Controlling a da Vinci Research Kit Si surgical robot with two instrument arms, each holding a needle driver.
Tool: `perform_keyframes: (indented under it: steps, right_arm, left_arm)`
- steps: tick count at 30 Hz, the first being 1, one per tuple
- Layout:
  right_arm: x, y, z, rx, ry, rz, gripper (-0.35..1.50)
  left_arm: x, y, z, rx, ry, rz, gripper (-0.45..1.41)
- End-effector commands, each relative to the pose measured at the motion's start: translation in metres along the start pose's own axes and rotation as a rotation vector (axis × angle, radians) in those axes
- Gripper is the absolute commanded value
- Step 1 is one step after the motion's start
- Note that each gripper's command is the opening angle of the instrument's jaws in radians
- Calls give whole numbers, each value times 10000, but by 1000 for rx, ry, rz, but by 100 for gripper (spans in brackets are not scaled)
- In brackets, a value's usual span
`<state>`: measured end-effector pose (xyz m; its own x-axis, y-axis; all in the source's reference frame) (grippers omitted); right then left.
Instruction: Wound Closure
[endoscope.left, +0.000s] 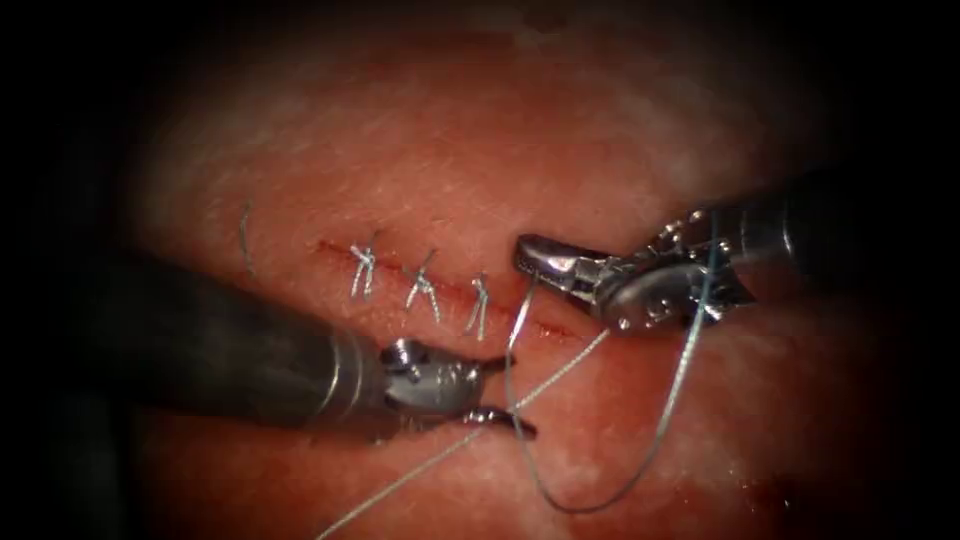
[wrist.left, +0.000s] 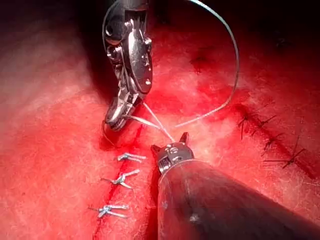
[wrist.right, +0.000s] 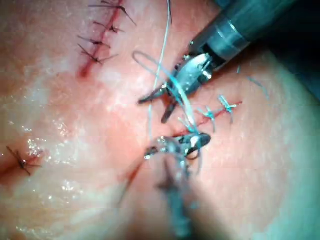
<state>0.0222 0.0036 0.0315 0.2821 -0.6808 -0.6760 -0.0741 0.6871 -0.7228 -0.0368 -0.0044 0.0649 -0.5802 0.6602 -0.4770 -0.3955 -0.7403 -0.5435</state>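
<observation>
Left end effector (endoscope.left: 495, 395): jaws apart, holds nothing.
Right end effector (endoscope.left: 540, 258): jaws together on the thread (endoscope.left: 520, 320).
Thread: just right of left jaws, nearer them.
Needle: cannot tell where.

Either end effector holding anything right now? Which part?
Left end effector: open, holds nothing; the thread passes between its jaws. Right end effector: shut on the thread, near the cut.

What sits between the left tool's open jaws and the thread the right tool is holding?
Nothing visible. The left tool has its jaws open right at the thread, which runs between them, just right of the three tied stitches on the cut. The right tool is shut on thread. I cannot make out the needle.
</observation>
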Motion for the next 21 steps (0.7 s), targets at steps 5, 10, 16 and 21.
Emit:
perform_keyframes:
  steps: [5,10,16,21]
  right_arm:
    - [6,-32,2,12,8,-33,-35]
    - [13,-54,1,36,13,-70,-35]
    - [22,-80,6,63,22,-91,-35]
    - [27,-92,14,82,30,-100,-35]
  left_arm:
    - [-11,6,-1,-17,-3,2,52]
    - [-13,3,1,-16,-2,5,52]
    - [-22,-3,-8,-29,-18,-6,57]
    - [-32,-3,-20,-37,-76,-6,54]
